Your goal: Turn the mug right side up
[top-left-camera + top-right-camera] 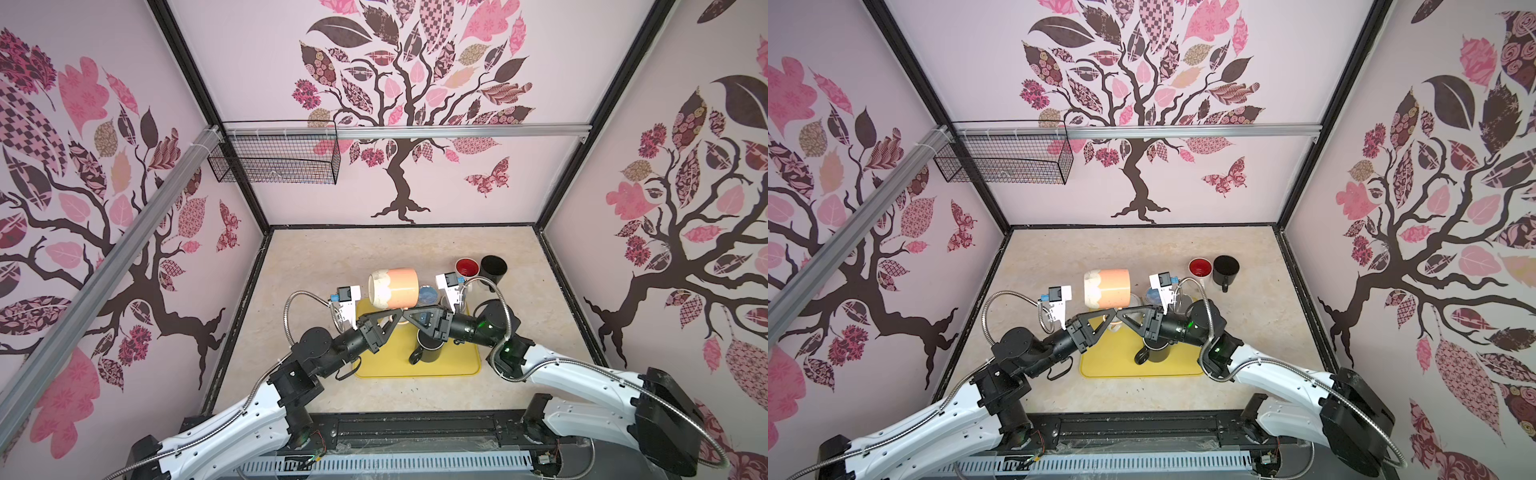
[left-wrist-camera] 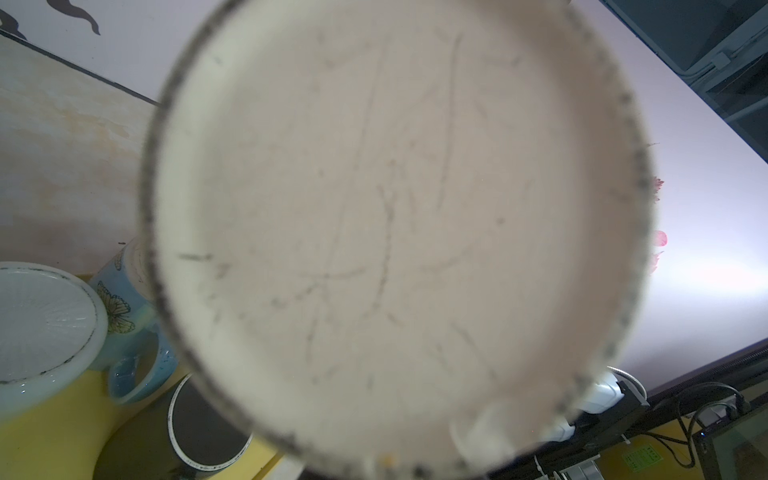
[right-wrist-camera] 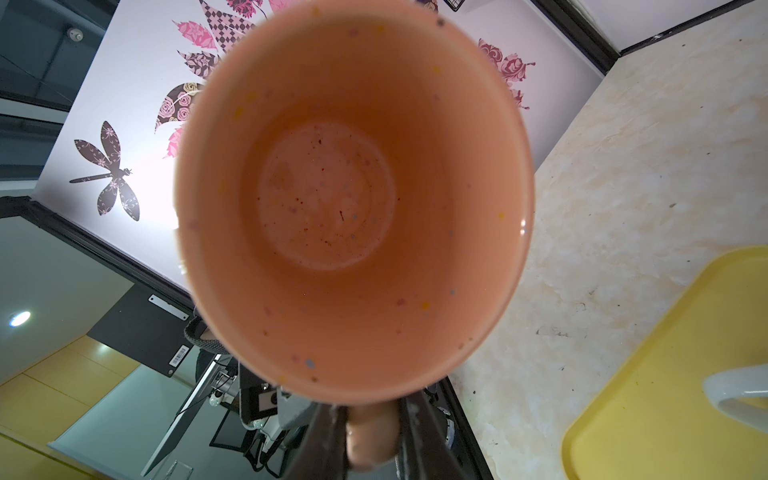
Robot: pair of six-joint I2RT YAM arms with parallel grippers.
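Note:
The mug is peach-orange with a cream scalloped band at its base. It lies on its side in the air above the yellow tray, base to the left and mouth to the right. My right gripper is shut on its handle under the body, and the right wrist view looks into the mug's speckled inside. My left gripper meets it tip to tip beneath the mug. The scuffed base fills the left wrist view and hides those jaws.
The yellow tray carries an upturned black mug, a blue butterfly mug and an upturned pale cup. A red-lined mug and a black mug stand upright behind. A wire basket hangs on the back wall.

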